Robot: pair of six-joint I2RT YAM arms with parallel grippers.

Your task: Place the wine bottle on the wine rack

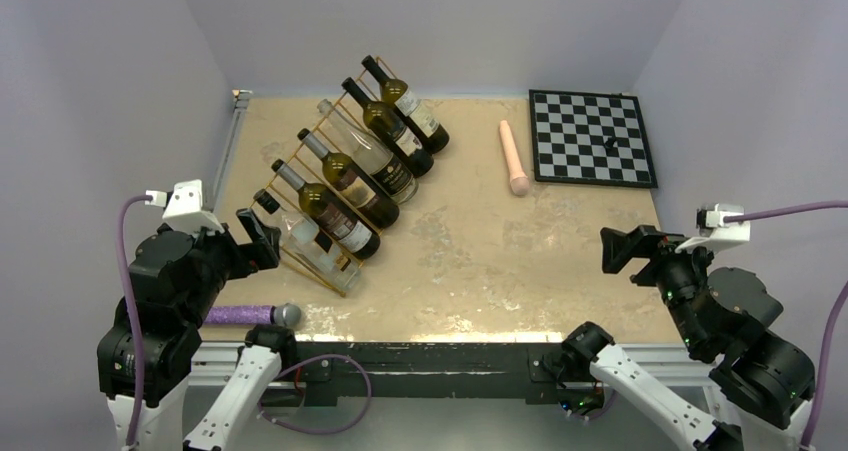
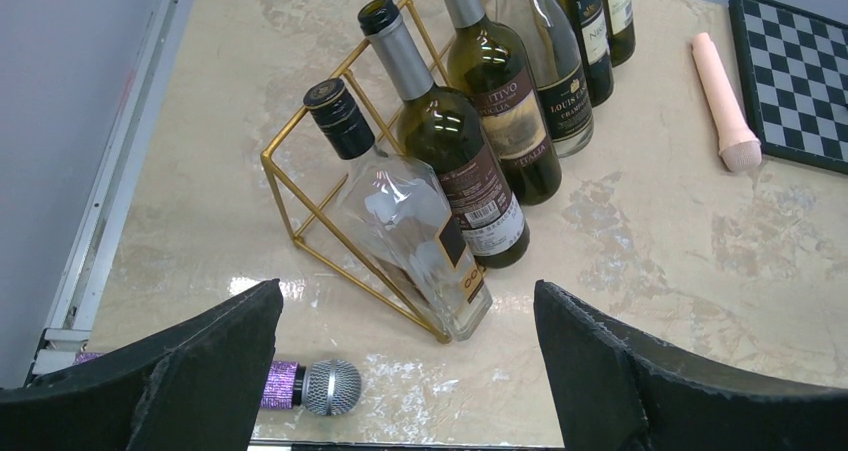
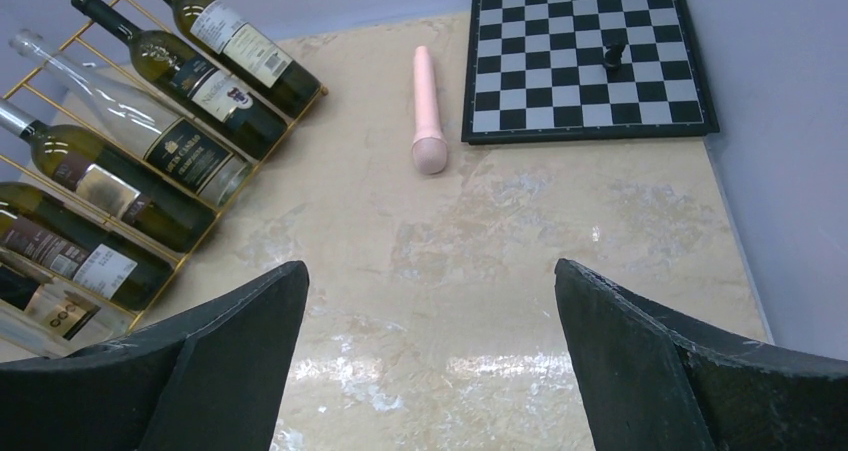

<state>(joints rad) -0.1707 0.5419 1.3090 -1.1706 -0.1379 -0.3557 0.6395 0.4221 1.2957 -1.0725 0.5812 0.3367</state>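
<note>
Clear glass wine bottle with a black cap point(image 2: 410, 236) is lying in the nearest slot of the gold wire wine rack point(image 2: 280, 198); the task is looking done.
Left gripper point(image 2: 407, 306) is hanging wide open and empty high above the desk by the bottle's neck end, the neck slanting up. Right gripper point(image 3: 430, 281) is also gaping empty, well apart, so the left arm is nearer.

This is a robot test cell in a lab. Plain lavender walls point(image 1: 90, 91) box in a beige desk point(image 1: 470, 261), and a cabled left arm point(image 1: 165, 291) and right arm point(image 1: 730, 311) are bolted to a metal rail point(image 1: 400, 356) at the desk's near edge. On the desk sit mismatched props: a wine rack point(image 2: 300, 117), a chessboard point(image 1: 590, 136) and a pink microphone point(image 1: 513, 157).
</note>
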